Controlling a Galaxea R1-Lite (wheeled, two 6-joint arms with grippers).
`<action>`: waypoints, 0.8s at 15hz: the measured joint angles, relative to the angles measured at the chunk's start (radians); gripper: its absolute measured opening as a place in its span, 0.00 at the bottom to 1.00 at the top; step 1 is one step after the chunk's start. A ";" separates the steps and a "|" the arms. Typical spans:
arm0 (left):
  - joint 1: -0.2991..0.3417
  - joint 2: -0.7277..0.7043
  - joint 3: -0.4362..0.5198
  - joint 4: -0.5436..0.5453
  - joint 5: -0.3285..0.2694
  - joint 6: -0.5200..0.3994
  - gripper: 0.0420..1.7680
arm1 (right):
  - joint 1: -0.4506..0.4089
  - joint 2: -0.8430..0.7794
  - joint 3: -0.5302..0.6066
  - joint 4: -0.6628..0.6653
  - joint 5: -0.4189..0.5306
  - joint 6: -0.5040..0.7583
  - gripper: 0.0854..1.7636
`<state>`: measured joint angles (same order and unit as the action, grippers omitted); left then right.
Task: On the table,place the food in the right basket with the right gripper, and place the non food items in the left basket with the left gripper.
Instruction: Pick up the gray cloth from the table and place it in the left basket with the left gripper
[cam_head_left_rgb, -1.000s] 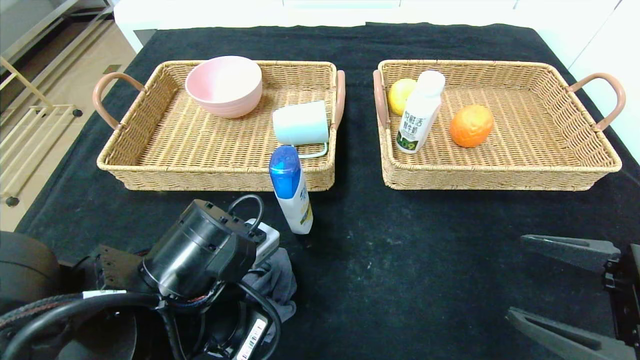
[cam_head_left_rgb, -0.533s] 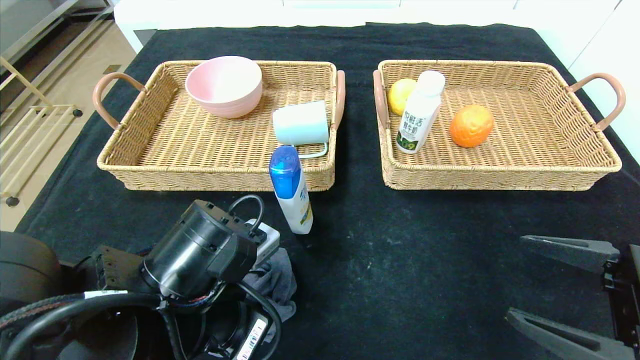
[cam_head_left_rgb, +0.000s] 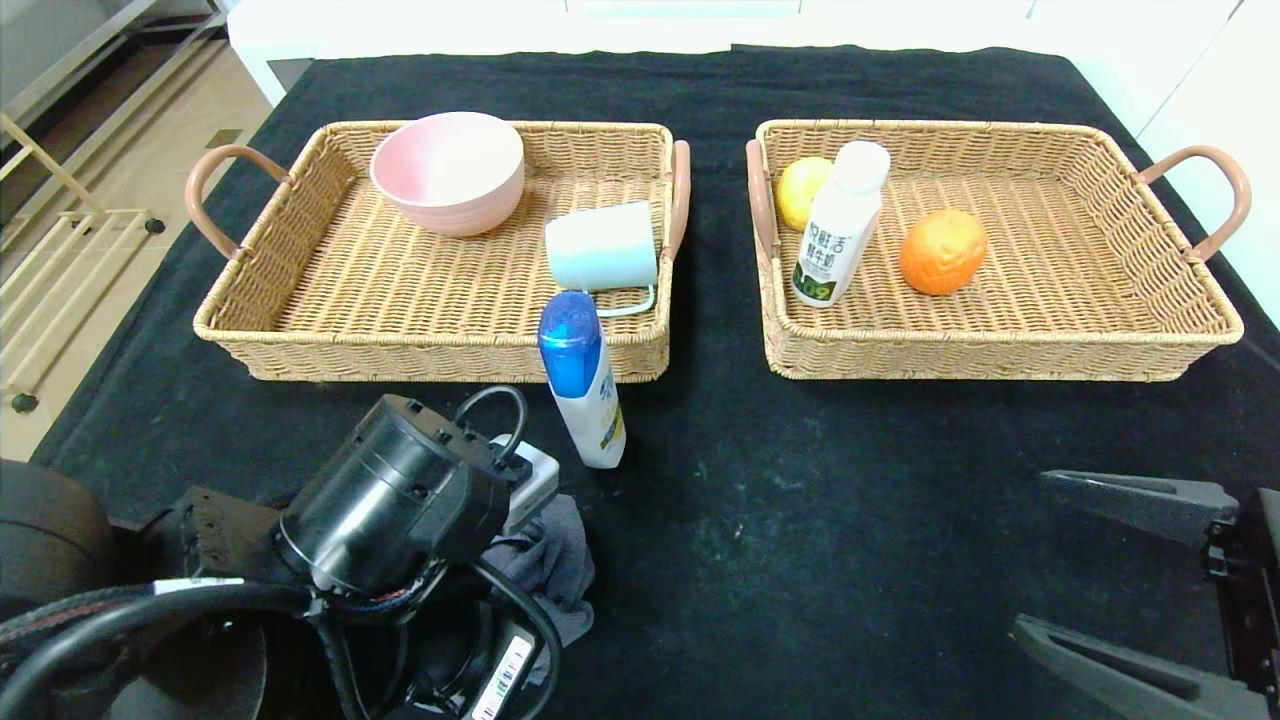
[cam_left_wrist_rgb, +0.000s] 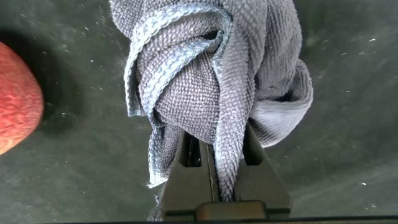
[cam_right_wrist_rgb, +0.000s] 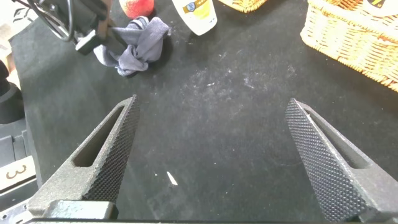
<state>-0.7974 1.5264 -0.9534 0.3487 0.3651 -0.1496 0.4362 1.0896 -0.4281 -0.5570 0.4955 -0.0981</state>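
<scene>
— Fingers of the left hand (cam_left_wrist_rgb: 214, 177) pinch a grey cloth (cam_left_wrist_rgb: 211, 81) low over the table (cam_head_left_rgb: 800, 520), a peach (cam_left_wrist_rgb: 15, 99) beside it.

— Right hand (cam_right_wrist_rgb: 211, 162)?

— Spread wide, hovering near the table's front; orange (cam_head_left_rgb: 942, 251) lies in the right basket (cam_head_left_rgb: 1100, 330).

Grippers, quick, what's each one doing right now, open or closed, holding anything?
Left gripper: jaws closed on the grey cloth, low over the table's near left.
Right gripper: jaws wide open, holding nothing, over the table's near right.
</scene>
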 joint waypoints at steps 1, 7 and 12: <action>-0.002 -0.014 -0.005 -0.001 0.001 0.004 0.09 | 0.000 0.000 0.000 0.001 0.000 -0.001 0.97; 0.031 -0.158 -0.047 0.013 0.002 0.010 0.09 | 0.001 0.004 0.003 0.005 0.000 -0.003 0.97; 0.149 -0.232 -0.154 0.011 0.003 0.011 0.09 | 0.002 0.010 0.006 0.005 0.000 -0.004 0.97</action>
<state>-0.6483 1.2945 -1.1074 0.3594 0.3679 -0.1381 0.4381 1.0991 -0.4217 -0.5517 0.4953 -0.1023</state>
